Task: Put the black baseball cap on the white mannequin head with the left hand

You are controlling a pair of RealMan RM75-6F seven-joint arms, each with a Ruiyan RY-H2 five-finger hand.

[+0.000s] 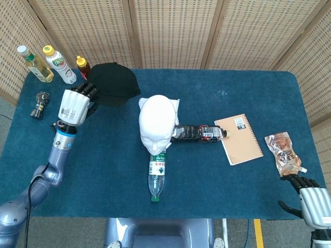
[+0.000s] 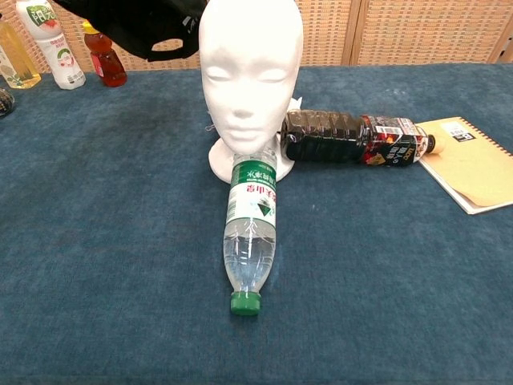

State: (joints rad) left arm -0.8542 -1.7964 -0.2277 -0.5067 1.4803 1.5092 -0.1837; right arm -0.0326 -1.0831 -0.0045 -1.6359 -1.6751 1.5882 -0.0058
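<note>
My left hand (image 1: 74, 106) has its fingers (image 1: 87, 91) curled around the edge of the black baseball cap (image 1: 113, 83), holding it up off the bench (image 1: 243, 93), left of and behind the white mannequin head (image 1: 156, 123). The head stands upright mid-bench. At far right, my right hand (image 1: 312, 197) is held well above the bench's near right corner, fingers loosely apart, holding nothing.

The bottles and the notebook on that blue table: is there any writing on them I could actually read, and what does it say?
None can be read for certain.
Clear water bottle: white characters on its green label, too small to read.
Dark drink bottle: printed label, blurred.
White bottle at the back: large green characters, cut off at the frame's top edge.
Notebook: small white sticker with dark print, illegible.
Black baseball cap, held by the left hand: no writing visible.
</note>
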